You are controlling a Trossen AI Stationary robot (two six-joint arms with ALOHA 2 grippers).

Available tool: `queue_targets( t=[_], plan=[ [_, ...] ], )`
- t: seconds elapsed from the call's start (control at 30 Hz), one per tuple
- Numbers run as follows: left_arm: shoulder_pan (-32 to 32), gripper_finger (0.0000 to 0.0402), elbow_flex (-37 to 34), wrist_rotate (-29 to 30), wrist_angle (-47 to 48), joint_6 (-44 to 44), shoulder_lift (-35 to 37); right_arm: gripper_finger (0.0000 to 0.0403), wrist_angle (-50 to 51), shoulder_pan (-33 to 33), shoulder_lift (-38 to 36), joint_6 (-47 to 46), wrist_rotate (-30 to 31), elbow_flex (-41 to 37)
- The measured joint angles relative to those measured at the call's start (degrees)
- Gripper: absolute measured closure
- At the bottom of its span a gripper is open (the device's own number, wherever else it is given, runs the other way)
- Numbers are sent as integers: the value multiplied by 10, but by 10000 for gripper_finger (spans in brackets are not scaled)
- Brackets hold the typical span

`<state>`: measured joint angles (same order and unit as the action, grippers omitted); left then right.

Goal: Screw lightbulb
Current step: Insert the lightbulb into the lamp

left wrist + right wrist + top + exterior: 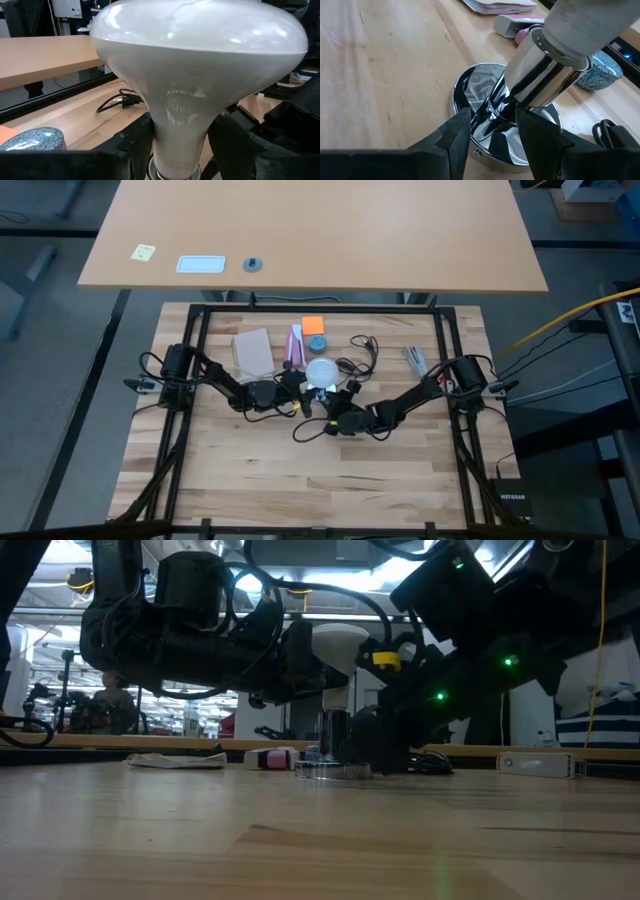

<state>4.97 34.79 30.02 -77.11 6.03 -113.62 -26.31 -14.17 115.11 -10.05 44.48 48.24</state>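
Left gripper (175, 145) is clamped on the tapered neck of the lightbulb (200, 65), one dark finger on each side, and holds it upright with the round globe on top. Right gripper (492, 132) is closed around the narrow chrome stem of the socket (470, 95), steadying it just above its round silvery base on the table (250, 470).

Progress: the lightbulb stands directly over the socket at the centre of the table, its neck meeting the chrome sleeve. Whether the threads are engaged, and how far, cannot be told from these views. Judged from this, alignment is done; turning the lightbulb down to its seat remains.

Clearance: both grippers crowd the same spot, one above the other, so rotation room for the left wrist is tight. A dark cord (360, 350), a blue speckled disc (317, 342), a pink-and-white packet (295, 345) and an orange note (313, 324) lie just behind the socket. The near half of the table is open wood, and its edges are well apart from the work.
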Motion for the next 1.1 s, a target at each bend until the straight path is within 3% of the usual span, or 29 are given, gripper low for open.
queue_targets(
  t=[0.33,0.73,1.1],
  plan=[
    [0,229,0,-1,0,-1,0,236,58,-1,-2,6,5,1],
    [0,229,0,-5,5,0,-1,236,126,-16,-39,118,36,-3],
    [0,230,-1,-5,3,0,-1,236,146,-16,-58,121,28,-4]
  ],
)
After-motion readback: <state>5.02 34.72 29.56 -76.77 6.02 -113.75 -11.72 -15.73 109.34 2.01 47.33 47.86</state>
